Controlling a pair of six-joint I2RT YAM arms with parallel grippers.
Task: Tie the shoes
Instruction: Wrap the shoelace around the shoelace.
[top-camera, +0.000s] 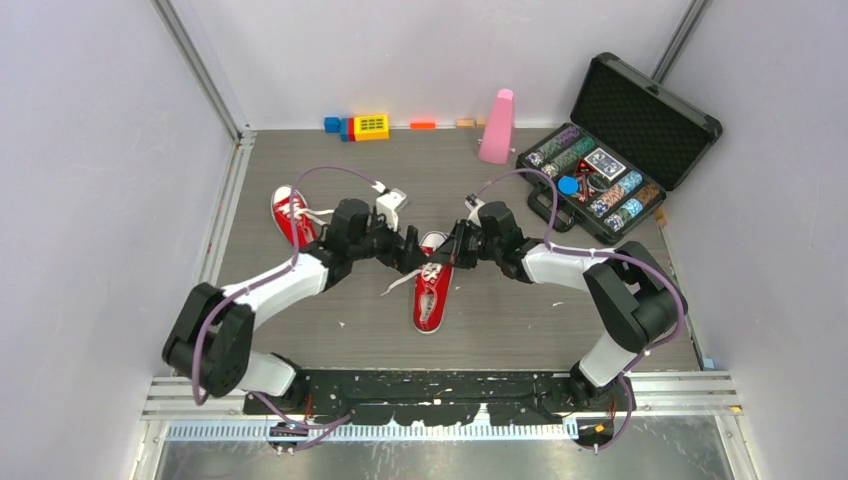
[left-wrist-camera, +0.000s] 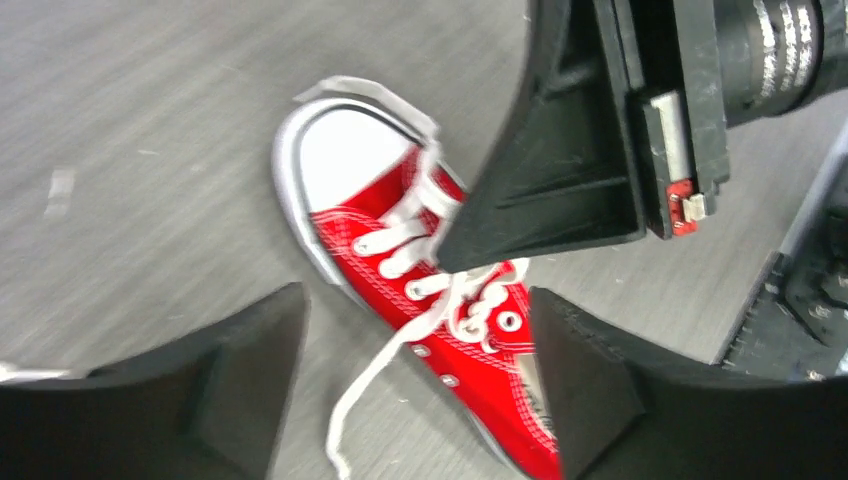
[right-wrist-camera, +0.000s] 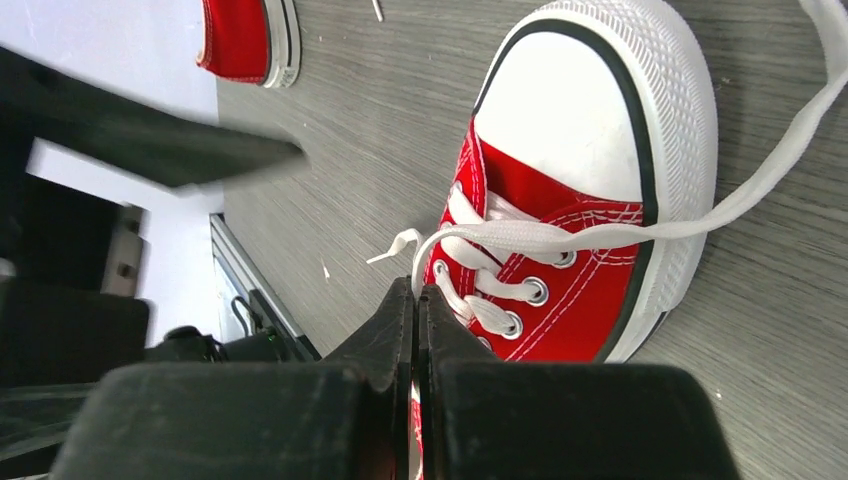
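Note:
One red shoe (top-camera: 432, 300) with a white toe cap lies in the middle of the table, toe toward the back wall. The other shoe (top-camera: 290, 213) lies at the back left, and its heel (right-wrist-camera: 245, 40) shows in the right wrist view. Both grippers meet over the middle shoe's laces. My left gripper (left-wrist-camera: 418, 300) is open above the shoe (left-wrist-camera: 480, 380), with a loose lace end (left-wrist-camera: 365, 385) trailing between its fingers. My right gripper (right-wrist-camera: 415, 290) is shut at the eyelets, and a slack white lace (right-wrist-camera: 600, 232) runs from its tips across the toe cap (right-wrist-camera: 580, 100).
An open black case of poker chips (top-camera: 612, 150) stands at the back right. A pink metronome (top-camera: 497, 127) and coloured blocks (top-camera: 362, 127) sit along the back wall. Metal rails edge the left side and the near edge.

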